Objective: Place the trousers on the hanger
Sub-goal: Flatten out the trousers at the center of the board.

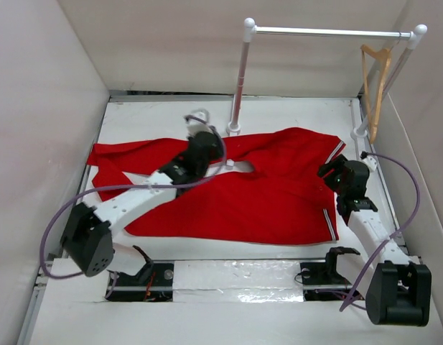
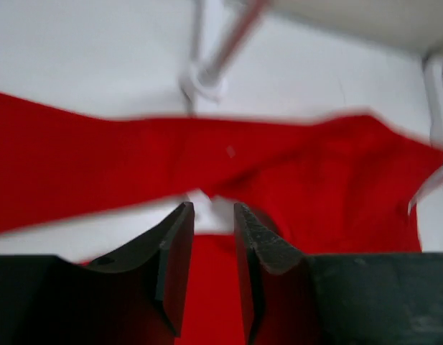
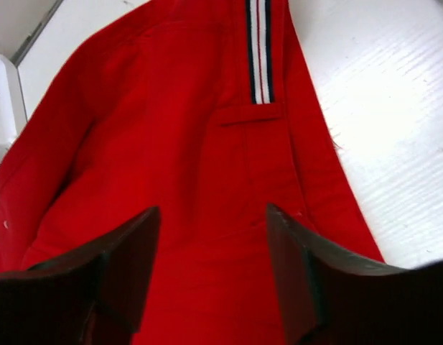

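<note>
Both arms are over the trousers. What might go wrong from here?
The trousers lie flat; the left gripper and right gripper, both open, hold nothing, so a pinch may catch only the top layer. The rail post stands at the cloth's far edge: lifting may snag it or knock the hanger.

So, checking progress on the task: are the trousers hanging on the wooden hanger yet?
No, the trousers lie spread on the table, while the wooden hanger hangs bare at the clothes rail's right end.
</note>
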### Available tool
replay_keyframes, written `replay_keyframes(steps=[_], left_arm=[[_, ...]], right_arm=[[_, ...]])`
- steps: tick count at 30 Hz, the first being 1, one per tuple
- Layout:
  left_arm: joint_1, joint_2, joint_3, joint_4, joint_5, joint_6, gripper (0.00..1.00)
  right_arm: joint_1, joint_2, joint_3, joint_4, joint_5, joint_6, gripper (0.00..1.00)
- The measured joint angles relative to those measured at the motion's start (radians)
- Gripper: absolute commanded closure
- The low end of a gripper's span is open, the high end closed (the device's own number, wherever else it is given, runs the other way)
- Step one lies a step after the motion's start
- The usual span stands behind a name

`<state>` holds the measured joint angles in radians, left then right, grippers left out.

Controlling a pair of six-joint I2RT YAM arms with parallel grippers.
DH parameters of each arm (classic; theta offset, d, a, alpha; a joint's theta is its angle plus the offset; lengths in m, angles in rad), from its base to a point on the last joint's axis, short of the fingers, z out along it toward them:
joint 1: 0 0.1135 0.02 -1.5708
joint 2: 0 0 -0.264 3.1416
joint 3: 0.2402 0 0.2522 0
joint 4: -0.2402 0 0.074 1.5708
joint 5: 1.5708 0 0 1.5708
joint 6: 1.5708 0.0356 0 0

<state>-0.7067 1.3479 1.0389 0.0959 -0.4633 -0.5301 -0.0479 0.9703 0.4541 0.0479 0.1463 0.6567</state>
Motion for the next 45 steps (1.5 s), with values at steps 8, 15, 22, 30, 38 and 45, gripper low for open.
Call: replay_keyframes(steps=[8, 15, 22, 30, 38, 45], left_arm=[[-0.368, 0.232, -0.058, -0.002, 0.075, 0.029, 0.32], [-0.405, 0.243, -0.173, 0.033, 0.189, 0.053, 0.33], [-0.509, 0.368, -0.181, 0.084, 0.189, 0.085, 0.78], [-0.545, 0.404, -0.182, 0.185, 0.240, 0.091, 1.00], [-0.649, 0.533, -0.024, 0.214, 0.390, 0.098, 1.00], [-0.706, 0.498, 0.033, 0.154, 0.400, 0.098, 0.48]], right_arm=[[-0.112, 0.014, -0.044, -0.040, -0.102, 0.006, 0.25], [-0.137, 0.179, -0.039, -0.092, -0.165, 0.006, 0.26], [-0.149, 0.280, 0.030, -0.093, -0.197, -0.005, 0.65], [-0.183, 0.238, 0.040, -0.166, -0.171, -0.021, 1.00], [-0.233, -0.053, 0.047, -0.290, -0.016, -0.029, 0.99], [-0.237, -0.178, 0.048, -0.311, 0.032, -0.047, 0.23]])
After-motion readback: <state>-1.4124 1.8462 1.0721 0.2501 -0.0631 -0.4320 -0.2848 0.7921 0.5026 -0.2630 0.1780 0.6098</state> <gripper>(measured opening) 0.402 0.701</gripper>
